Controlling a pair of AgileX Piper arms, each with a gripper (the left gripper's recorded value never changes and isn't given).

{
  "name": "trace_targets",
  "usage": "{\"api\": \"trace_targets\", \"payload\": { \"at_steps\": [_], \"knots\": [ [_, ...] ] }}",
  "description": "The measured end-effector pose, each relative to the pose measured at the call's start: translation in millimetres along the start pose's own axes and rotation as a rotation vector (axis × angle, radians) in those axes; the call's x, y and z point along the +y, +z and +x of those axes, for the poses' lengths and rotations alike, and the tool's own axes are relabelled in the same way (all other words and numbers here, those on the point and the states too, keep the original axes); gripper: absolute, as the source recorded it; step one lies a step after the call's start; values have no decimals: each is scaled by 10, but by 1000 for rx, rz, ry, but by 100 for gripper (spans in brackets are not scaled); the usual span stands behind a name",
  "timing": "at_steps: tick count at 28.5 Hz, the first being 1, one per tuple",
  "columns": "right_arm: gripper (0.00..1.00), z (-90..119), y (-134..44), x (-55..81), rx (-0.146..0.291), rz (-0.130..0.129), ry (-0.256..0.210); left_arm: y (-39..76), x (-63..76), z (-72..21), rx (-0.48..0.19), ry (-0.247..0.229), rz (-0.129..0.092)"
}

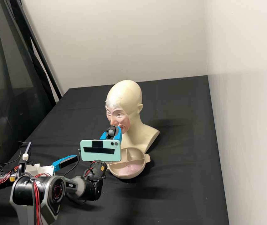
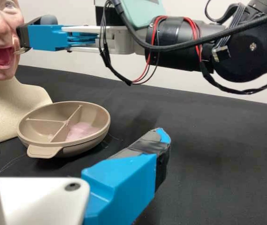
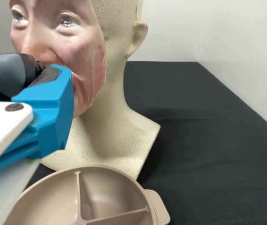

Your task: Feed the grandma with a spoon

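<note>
Black cloth covers the desk (image 1: 177, 125), which runs back to a pale wall. A bald, cream head (image 1: 125, 100) on a bust stands about mid-desk with its painted face turned toward the arms and its mouth open.

The right arm (image 1: 91, 184) reaches up to the face. The right jaws are clamped on the thick grey handle of the spoon (image 3: 11, 72), one blue finger (image 3: 49, 112) pressed along it. The left wrist view shows the spoon (image 2: 19, 49) held level, its pale tip at the lips. Whether the tip is inside the mouth cannot be told. A mint-green phone (image 1: 100, 150), crossed by a black strip, sits on top of this arm's wrist.

A tan bowl (image 1: 141, 153) lies on the desk just in front of the bust, below the right jaws. Ribs split it into three compartments and a flat tab sticks out from its rim. Something pale pink (image 2: 79, 131) lies in the largest compartment, the one farthest from the bust.

The left jaws are low over the desk at its near left, well apart from the head. They are spread wide and hold nothing, one blue finger (image 2: 124, 183) tipped with dark padding, and they point toward the bowl.
</note>
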Motion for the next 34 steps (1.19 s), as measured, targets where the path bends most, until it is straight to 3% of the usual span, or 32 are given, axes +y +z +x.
{"api": "trace_targets", "payload": {
  "at_steps": [22, 34],
  "knots": [
    [0, 13, -93, -116, -8, 14, -52, 5, 17, 12, -2, 6, 0],
    [0, 86, -156, -71, -11, 23, -20, 5, 17, 12, -2, 6, 0]
  ]
}}
